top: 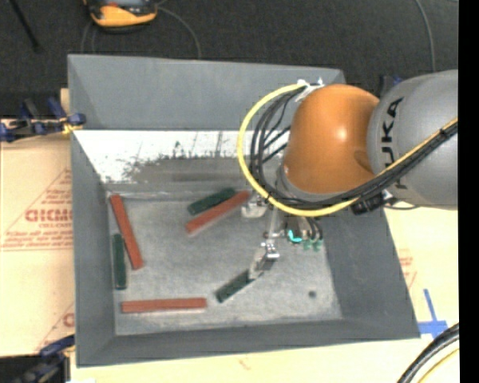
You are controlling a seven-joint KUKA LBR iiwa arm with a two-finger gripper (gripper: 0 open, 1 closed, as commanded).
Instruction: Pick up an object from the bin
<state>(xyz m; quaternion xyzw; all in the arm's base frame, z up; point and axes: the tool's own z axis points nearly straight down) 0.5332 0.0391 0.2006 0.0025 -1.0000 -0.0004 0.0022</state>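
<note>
The hand [265,260] is hanging low in the right half of the grey bin [367,294], at the upper end of a short dark green stick [233,287] lying aslant near the front; whether it is wide or narrow cannot be told. 2 more sticks, a longer green stick [211,202] and a red-brown stick [211,216], are lying together farther back

Dark, carpet-like floor [239,22] lies behind the grey bin [184,94]. Beyond its far-left corner lies an orange-and-black handheld device [118,2], trailing a thin cable [193,30].
</note>
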